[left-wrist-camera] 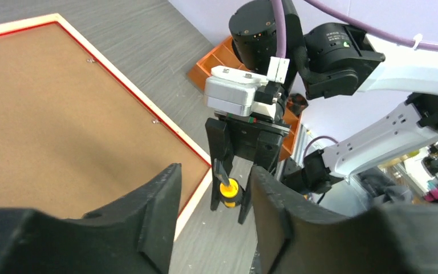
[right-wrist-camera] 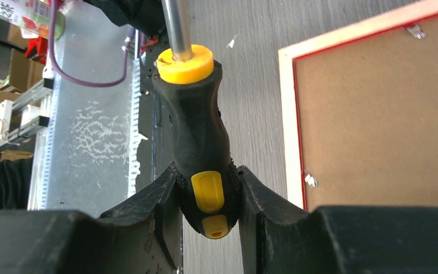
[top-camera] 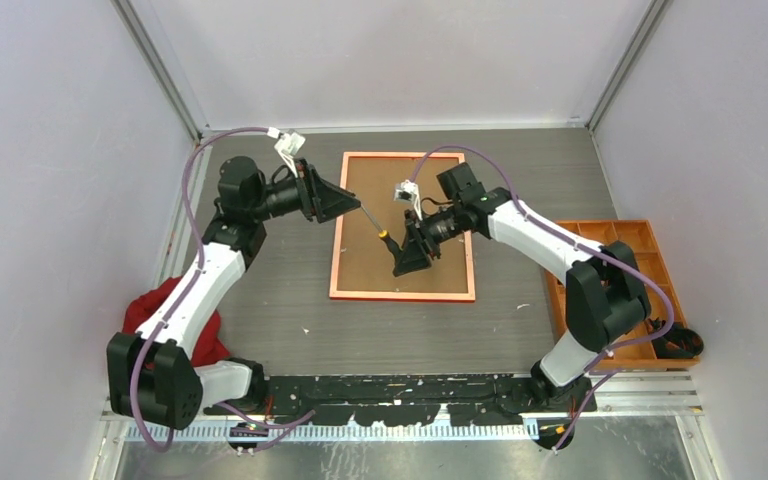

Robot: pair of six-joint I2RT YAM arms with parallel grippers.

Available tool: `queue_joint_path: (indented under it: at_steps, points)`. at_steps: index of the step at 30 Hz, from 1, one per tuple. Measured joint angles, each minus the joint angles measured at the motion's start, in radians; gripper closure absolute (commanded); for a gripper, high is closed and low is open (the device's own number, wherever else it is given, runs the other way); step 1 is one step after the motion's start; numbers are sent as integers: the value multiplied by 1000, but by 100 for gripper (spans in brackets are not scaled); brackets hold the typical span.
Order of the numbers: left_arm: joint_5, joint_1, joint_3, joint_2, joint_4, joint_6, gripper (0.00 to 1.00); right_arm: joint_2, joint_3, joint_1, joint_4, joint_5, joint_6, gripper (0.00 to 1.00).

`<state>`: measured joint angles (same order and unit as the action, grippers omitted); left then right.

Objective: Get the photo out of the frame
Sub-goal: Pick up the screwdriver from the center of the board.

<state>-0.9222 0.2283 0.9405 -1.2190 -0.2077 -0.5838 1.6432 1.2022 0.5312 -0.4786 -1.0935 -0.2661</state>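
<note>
Right claw grips screwdriver over frame's board.

The left arm climbs the left side of the overhead view, and the left gripper points right with its fingers parted. The right arm reaches in to centre, where the right gripper points down-left, its fingers clamped on a screwdriver handle.

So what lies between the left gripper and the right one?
A screwdriver: its handle sits in the right gripper, and its shaft points to the open left gripper. The top view shows this, above the frame.
</note>
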Motion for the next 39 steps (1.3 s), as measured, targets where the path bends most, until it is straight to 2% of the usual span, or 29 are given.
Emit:
queue_joint_path:
  at_steps: [2, 4, 6, 10, 15, 21, 25, 30, 39]
  points:
    - [-6, -14, 21, 5, 29, 23, 25, -14, 8, -23, -80, 13, -60, 99]
    - [-18, -39, 51, 13, 64, 37, 6, -27, 21, -45, -180, 34, -137, 99]
    - [-32, -53, 82, 19, 96, 62, 2, -34, 40, -61, -262, 58, -204, 99]
    - [-96, -65, 179, 25, 206, 149, 0, -44, 87, -68, -419, 98, -342, 99]
    - [-157, -44, 256, 24, 361, 294, 0, -55, 100, -68, -533, 119, -454, 99]
    - [-156, 77, 346, -32, 637, 546, 0, -55, 100, -68, -621, 122, -556, 99]
    - [-128, 140, 367, -75, 761, 653, 2, -55, 100, -66, -655, 116, -602, 99]
    - [-96, 183, 380, -122, 849, 726, 6, -55, 100, -56, -666, 117, -627, 99]
    - [-68, 224, 381, -166, 888, 762, 18, -55, 100, -39, -665, 132, -633, 99]
